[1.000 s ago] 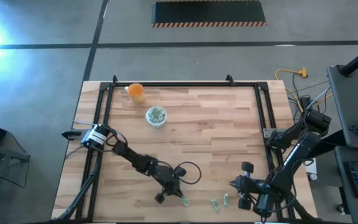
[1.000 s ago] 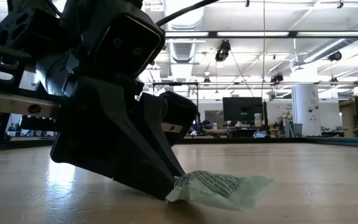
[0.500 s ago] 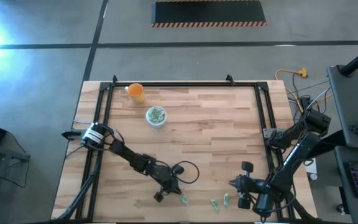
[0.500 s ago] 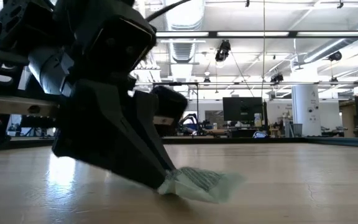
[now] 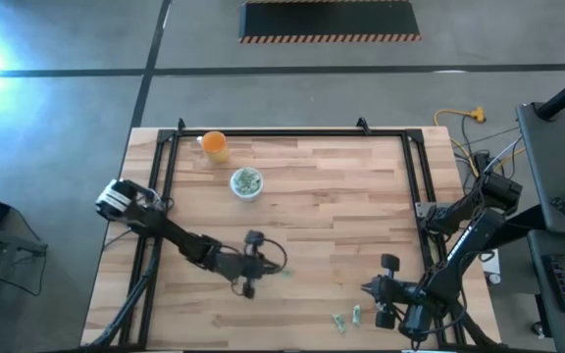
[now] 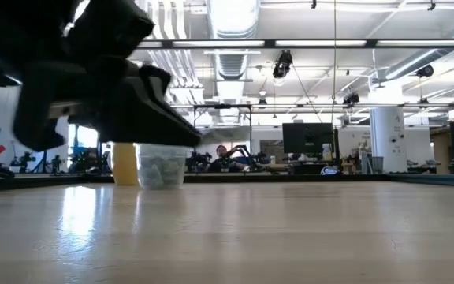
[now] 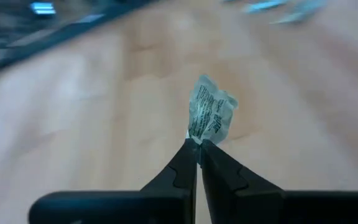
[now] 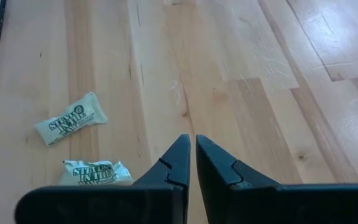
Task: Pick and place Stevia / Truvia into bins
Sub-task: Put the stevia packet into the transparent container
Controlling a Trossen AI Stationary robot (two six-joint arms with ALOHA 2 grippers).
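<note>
I see wood table (image 5: 341, 196). Right gripper (image 5: 369, 289) idle near front edge, fingers together, empty. Left gripper (image 7: 199, 144) above table middle, pinched on Stevia sachet (image 7: 212, 117). Clear cup (image 5: 246, 183) holds sachets, beside orange cup (image 5: 215, 146). Two loose sachets (image 8: 71, 119) near right gripper.

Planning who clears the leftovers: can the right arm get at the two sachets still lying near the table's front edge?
Probably yes. The right gripper is empty and shut just beside the two sachets, with bare wood between; it must open first.
</note>
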